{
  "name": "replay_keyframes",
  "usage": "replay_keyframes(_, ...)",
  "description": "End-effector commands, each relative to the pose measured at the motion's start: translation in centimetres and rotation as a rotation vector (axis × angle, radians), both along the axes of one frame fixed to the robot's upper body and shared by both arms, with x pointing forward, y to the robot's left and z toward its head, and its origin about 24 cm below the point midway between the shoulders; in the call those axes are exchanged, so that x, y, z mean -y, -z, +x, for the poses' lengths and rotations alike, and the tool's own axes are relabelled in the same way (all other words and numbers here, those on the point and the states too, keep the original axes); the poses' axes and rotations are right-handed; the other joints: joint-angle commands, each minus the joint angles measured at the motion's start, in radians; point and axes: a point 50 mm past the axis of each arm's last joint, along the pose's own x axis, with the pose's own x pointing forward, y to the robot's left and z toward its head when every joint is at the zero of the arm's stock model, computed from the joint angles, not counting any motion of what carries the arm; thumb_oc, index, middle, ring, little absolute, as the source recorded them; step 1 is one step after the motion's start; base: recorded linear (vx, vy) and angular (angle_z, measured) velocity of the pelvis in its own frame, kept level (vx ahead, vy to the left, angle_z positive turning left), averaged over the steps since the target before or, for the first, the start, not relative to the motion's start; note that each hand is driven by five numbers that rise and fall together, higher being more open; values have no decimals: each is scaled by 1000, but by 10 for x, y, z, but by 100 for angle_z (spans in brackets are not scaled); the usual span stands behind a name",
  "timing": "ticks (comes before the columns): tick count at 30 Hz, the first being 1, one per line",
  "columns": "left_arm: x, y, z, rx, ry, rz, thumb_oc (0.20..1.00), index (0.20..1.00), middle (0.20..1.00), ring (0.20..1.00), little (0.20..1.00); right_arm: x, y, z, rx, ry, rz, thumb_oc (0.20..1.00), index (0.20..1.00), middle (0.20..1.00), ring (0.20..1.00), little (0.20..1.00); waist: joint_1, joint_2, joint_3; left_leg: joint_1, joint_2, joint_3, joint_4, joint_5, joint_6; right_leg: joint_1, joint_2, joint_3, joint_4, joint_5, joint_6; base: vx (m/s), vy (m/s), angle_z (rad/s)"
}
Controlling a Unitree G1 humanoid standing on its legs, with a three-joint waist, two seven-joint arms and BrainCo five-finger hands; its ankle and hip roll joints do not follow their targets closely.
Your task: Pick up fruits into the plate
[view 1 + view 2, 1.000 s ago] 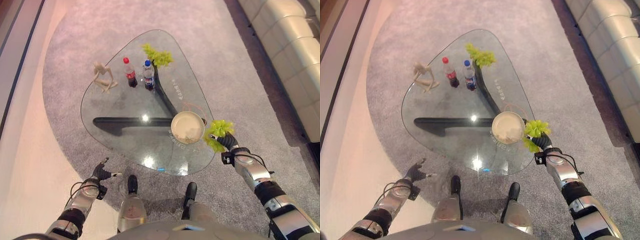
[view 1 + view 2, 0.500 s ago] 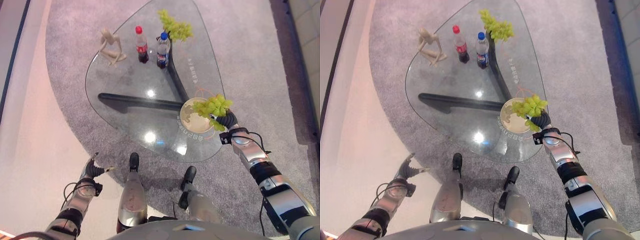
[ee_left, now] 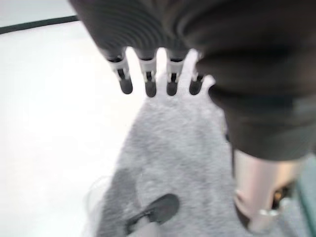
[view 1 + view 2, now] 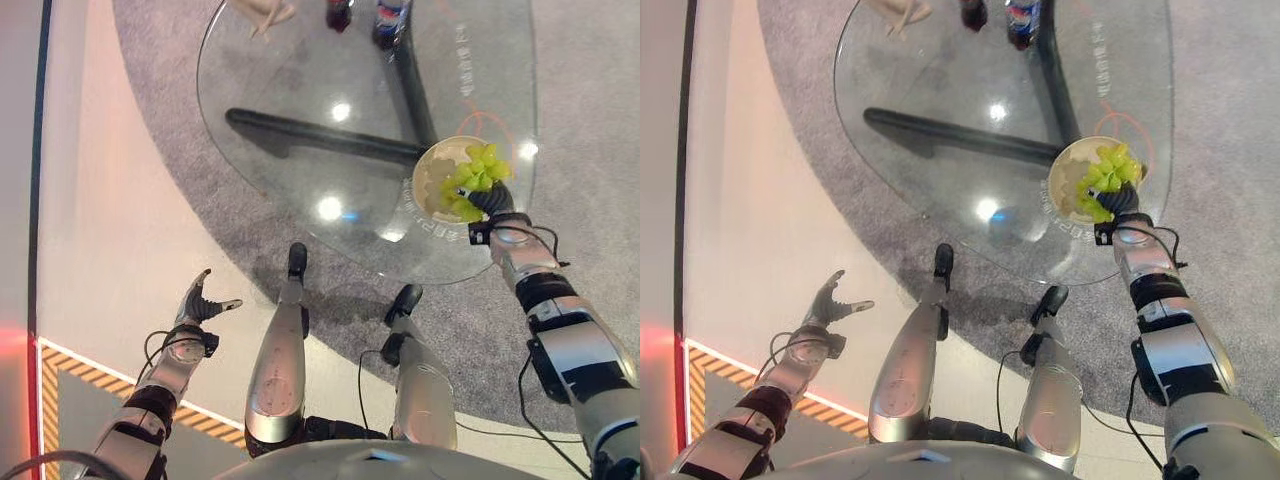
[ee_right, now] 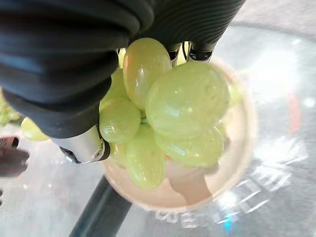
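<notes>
My right hand (image 4: 492, 203) is shut on a bunch of green grapes (image 4: 470, 178) and holds it over the cream plate (image 4: 430, 188), which sits near the right edge of the glass table (image 4: 300, 100). The right wrist view shows the grapes (image 5: 168, 113) hanging in the hand just above the plate (image 5: 237, 163). My left hand (image 4: 200, 303) hangs low at the left, away from the table, over the pale floor, with its fingers (image 3: 148, 81) straight and nothing in it.
Two bottles (image 4: 390, 15) and a pale figurine (image 4: 262, 12) stand at the table's far side. A dark bar (image 4: 320, 135) of the base shows under the glass. Grey carpet (image 4: 580, 150) surrounds the table; a striped floor marking (image 4: 90, 375) lies at the lower left.
The camera has tilted down and the whole scene has shifted up. My right hand has carried the grapes from beside the plate to over it. The left hand stays idle.
</notes>
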Motion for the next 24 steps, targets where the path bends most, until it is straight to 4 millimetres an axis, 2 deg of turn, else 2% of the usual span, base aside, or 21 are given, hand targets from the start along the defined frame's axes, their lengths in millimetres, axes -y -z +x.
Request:
replay_keyframes(1, -2, 9, -18, -14, -4, 7, 1000, 1000, 1000, 1000, 1000, 23, -25, -2, 43, 54, -83, 200, 200, 200, 200, 200, 19, 27, -20, -103, -113, 6, 90, -101, 57, -125, 24, -3, 194, -105, -37, 42, 5, 18)
replay_keyframes(5, 0, 6, -17, 4, 13, 7, 1000, 1000, 1000, 1000, 1000, 40, -33, -3, -20, 126, -117, 200, 200, 200, 200, 200, 26, 30, -20, -164, -114, 4, 122, -104, 63, -188, 20, -2, 224, -102, -37, 59, -19, 12)
replay_keyframes(6, 1, 7, -19, 0, 19, 5, 1000, 1000, 1000, 1000, 1000, 44, -29, -5, -62, 166, -126, 200, 200, 200, 200, 200, 25, 28, -20, -148, -116, 2, 131, -135, 58, -178, 18, 12, 240, -132, -26, 112, -49, 8)
replay_keyframes(8, 3, 5, -17, 9, 29, 2, 1000, 1000, 1000, 1000, 1000, 56, -27, -10, -118, 229, -114, 200, 200, 200, 200, 200, 28, 31, -20, -163, -117, 3, 141, -140, 61, -193, 15, 12, 250, -134, -26, 62, -29, 8)
replay_keyframes(10, 7, 2, -16, 26, 50, -10, 1000, 1000, 1000, 1000, 1000, 78, -21, -23, -236, 369, -89, 200, 200, 200, 200, 200, 35, 41, -20, -183, -117, 5, 143, -138, 66, -213, 12, 8, 253, -131, -25, 8, -5, 3)
replay_keyframes(13, 10, 0, -17, 28, 71, -13, 1000, 1000, 1000, 1000, 1000, 95, -19, -36, -308, 468, -128, 200, 200, 200, 200, 200, 38, 55, -20, -192, -121, 3, 145, -139, 71, -227, 11, 10, 257, -126, -25, 5, 2, 1)
replay_keyframes(14, 10, 1, -17, 27, 73, -14, 1000, 1000, 1000, 1000, 1000, 98, -19, -38, -326, 482, -137, 360, 360, 360, 360, 360, 39, 58, -20, -194, -122, 3, 146, -139, 72, -229, 9, 9, 258, -126, -25, 12, 17, 5)
replay_keyframes(15, 10, 0, -18, 24, 73, -15, 1000, 1000, 1000, 1000, 1000, 101, -19, -41, -359, 488, -137, 1000, 1000, 1000, 1000, 1000, 38, 62, -20, -195, -124, 4, 148, -140, 73, -233, 9, 11, 260, -124, -25, 4, 16, 4)
replay_keyframes(19, 5, 1, -19, -5, 58, -13, 1000, 1000, 1000, 1000, 1000, 109, -7, -52, -505, 484, -150, 1000, 1000, 1000, 1000, 1000, 36, 67, -20, -181, -125, 3, 146, -141, 75, -228, 12, 15, 260, -123, -26, 0, 0, 0)
replay_keyframes(21, 2, 2, -20, -24, 48, -19, 1000, 1000, 1000, 1000, 1000, 112, -3, -56, -523, 464, -167, 1000, 1000, 1000, 1000, 1000, 33, 67, -20, -169, -126, 1, 145, -143, 78, -220, 17, 20, 259, -124, -27, 0, 0, 0)
replay_keyframes(24, -1, 5, -21, -73, 53, -34, 1000, 1000, 1000, 1000, 1000, 107, 9, -57, -601, 361, -122, 1000, 1000, 1000, 1000, 1000, 29, 63, -20, -143, -122, 0, 137, -145, 78, -198, 21, 21, 253, -124, -27, -3, -13, 0)
